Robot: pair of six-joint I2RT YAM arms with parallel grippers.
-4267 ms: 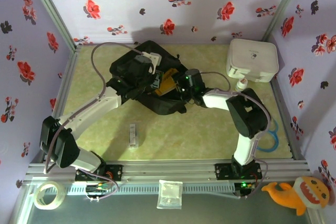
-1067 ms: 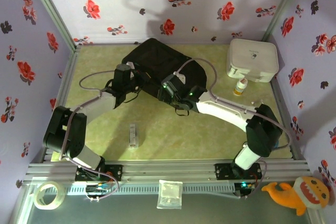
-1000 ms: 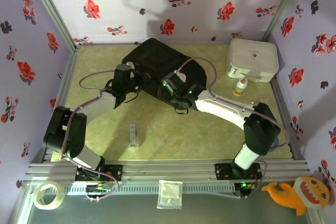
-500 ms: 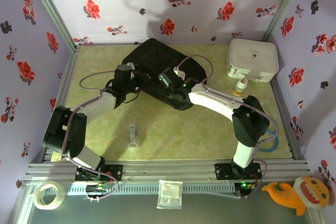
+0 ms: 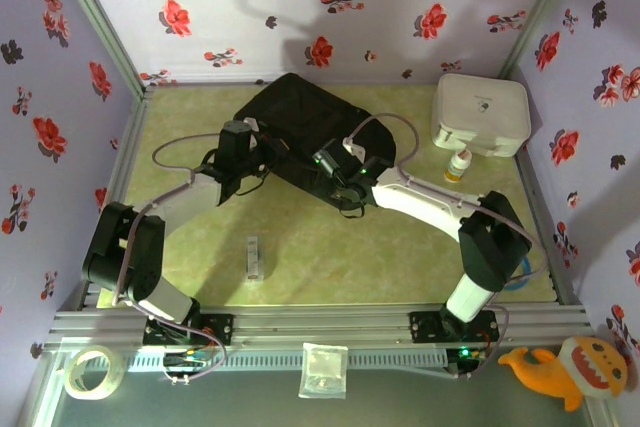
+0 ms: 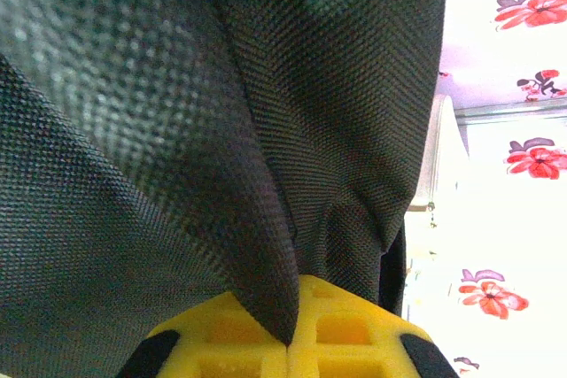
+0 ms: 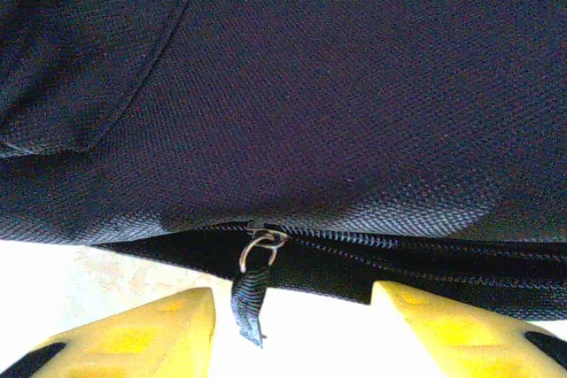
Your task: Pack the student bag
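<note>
The student bag (image 5: 305, 122) is a black fabric backpack lying at the back middle of the table. My left gripper (image 5: 265, 154) is at its left edge, and in the left wrist view the yellow fingers (image 6: 354, 334) are shut on a fold of the bag's fabric (image 6: 266, 245). My right gripper (image 5: 326, 173) is at the bag's front edge. In the right wrist view its yellow fingers (image 7: 151, 334) stand apart either side of the zip pull (image 7: 251, 294). The pull hangs from the zip (image 7: 399, 245) close to the left finger, not pinched.
A white hard case (image 5: 480, 114) stands at the back right, with a small bottle (image 5: 458, 164) in front of it. A small clear item (image 5: 254, 257) lies on the mat in front of the bag. A blue ring (image 5: 522, 259) lies by the right arm.
The right gripper went up over the bag's front edge, then drew back slightly, and its jaws have narrowed. The left gripper has come down, shut on the fabric. Seconds ago the bag gaped open.
</note>
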